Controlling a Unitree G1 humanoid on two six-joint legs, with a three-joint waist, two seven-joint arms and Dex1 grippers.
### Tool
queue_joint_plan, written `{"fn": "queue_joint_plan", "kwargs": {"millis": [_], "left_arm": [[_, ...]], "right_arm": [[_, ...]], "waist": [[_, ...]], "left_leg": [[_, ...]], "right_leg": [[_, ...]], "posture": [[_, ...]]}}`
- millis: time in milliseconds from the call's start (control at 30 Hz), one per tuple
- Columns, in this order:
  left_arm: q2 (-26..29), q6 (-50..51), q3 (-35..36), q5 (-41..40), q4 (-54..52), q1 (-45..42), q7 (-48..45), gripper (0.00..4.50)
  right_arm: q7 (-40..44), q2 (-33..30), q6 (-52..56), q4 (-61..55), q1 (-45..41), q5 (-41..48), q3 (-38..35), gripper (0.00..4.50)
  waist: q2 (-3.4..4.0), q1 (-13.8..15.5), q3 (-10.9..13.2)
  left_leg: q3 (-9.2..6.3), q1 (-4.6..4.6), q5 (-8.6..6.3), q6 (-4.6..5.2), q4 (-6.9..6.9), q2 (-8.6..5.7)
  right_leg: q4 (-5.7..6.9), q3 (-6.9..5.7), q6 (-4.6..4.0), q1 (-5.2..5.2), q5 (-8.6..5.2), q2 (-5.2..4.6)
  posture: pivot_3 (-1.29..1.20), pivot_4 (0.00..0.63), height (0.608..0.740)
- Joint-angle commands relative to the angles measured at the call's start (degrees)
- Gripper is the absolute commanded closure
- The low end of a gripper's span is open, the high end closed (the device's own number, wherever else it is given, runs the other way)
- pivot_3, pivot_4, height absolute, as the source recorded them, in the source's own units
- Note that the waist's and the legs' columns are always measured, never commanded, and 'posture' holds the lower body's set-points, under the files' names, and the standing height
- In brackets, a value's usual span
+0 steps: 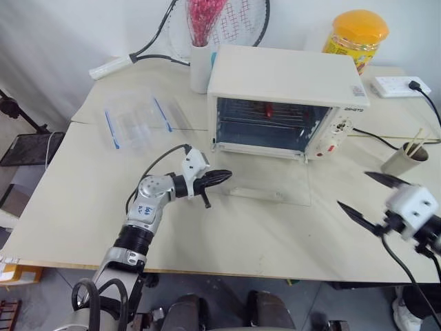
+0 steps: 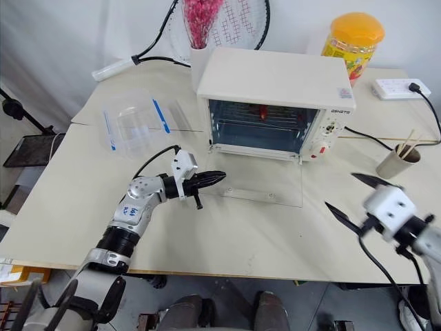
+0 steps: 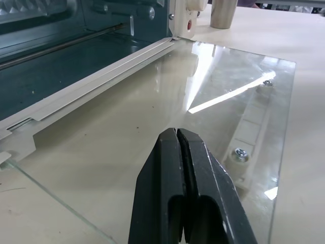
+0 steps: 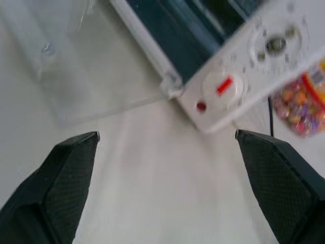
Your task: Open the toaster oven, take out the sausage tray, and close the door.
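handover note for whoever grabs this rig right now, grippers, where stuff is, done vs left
Left gripper: shut, empty, at the left edge of the opened door.
Right gripper: wide open, empty, above the table to the right of the toaster oven, in front of its control panel.
Door: fully down, glass lying flat on the table.
Sausage tray: inside the oven, reddish sausage visible at the back.
Done: door opened.
Left: take out the sausage tray, set it on the table, close the door.
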Motion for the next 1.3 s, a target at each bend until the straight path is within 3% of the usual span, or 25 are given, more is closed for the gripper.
{"fn": "queue_joint_plan", "kwargs": {"millis": [33, 133, 267, 433, 667, 800, 1133, 1300], "left_arm": [[1.3, 3.0, 3.6, -3.6, -6.7, 3.2, 0.8, 3.86], [2.3, 5.2, 5.8, -5.8, -11.3, 5.3, 1.3, 2.94], [5.2, 7.6, 8.2, -8.6, -20.2, 9.7, 0.9, 1.69], [6.9, 10.4, 10.3, -11.0, -27.3, 13.7, 2.6, 0.09], [7.3, 12.8, 10.2, -11.8, -30.7, 15.7, 4.3, 0.09], [6.8, 13.1, 9.4, -12.0, -30.4, 14.9, 4.6, 0.06], [4.3, 13.3, 9.0, -13.0, -24.2, 7.7, 4.0, 0.06], [1.4, 10.7, 8.6, -12.2, -15.2, -0.5, 2.9, 0.06]], "right_arm": [[-5.7, 2.0, 3.1, -3.1, -9.5, -8.3, 10.1, 0.00], [-10.1, 5.2, -0.9, -1.1, -16.1, -14.6, 16.0, 0.00], [-21.8, 9.6, -2.8, 7.7, -26.5, -31.1, 24.8, 0.00], [-29.8, 11.8, -2.7, 18.4, -35.3, -40.5, 29.5, 0.00], [-36.6, 14.4, -1.8, 34.1, -45.8, -47.8, 34.6, 0.00], [-39.3, 16.1, -2.3, 39.3, -48.6, -48.9, 36.3, 0.97], [-43.1, 17.0, -2.4, 43.0, -51.3, -50.4, 37.7, 4.47], [-43.9, 17.2, -3.2, 41.9, -51.8, -51.0, 37.4, 4.47]], "waist": [[0.00, -0.3, 0.0], [0.00, -0.2, 0.0], [-0.01, -0.3, 0.0], [-0.01, -0.3, 0.0], [-0.01, -1.3, 0.0], [-0.01, -1.8, 0.0], [-0.03, -1.9, 0.0], [-0.04, -1.9, 0.0]], "left_leg": [[-0.01, -0.01, 0.00, 0.00, 0.01, 0.01], [-0.10, -0.13, 0.01, -0.01, 0.01, -0.01], [-0.19, -0.23, 0.01, -0.01, 0.02, -0.12], [-0.49, -0.31, 0.02, -0.02, 0.03, -0.16], [-0.49, -0.33, 0.05, -0.08, 0.02, -0.09], [-0.53, -0.35, 0.06, -0.08, -0.01, -0.10], [-0.57, -0.36, 0.10, -0.11, -0.02, -0.10], [-0.58, -0.38, 0.11, -0.12, -0.02, -0.09]], "right_leg": [[0.01, 0.00, 0.00, -0.02, 0.00, 0.00], [0.06, -0.09, -0.04, -0.11, -0.02, -0.01], [0.04, -0.18, -0.05, -0.13, -0.03, -0.09], [0.05, -0.28, -0.05, -0.05, -0.03, -0.10], [0.03, -0.35, -0.09, -0.05, -0.05, -0.02], [0.04, -0.38, -0.09, -0.05, -0.05, -0.03], [0.02, -0.43, -0.09, -0.05, -0.05, -0.02], [0.02, -0.48, -0.09, -0.05, -0.05, 0.00]], "posture": [[0.00, 0.150, 0.740], [0.00, 0.150, 0.740], [0.00, 0.150, 0.740], [0.00, 0.150, 0.740], [0.00, 0.150, 0.740], [0.00, 0.150, 0.740], [0.00, 0.150, 0.740], [0.00, 0.150, 0.740]]}}
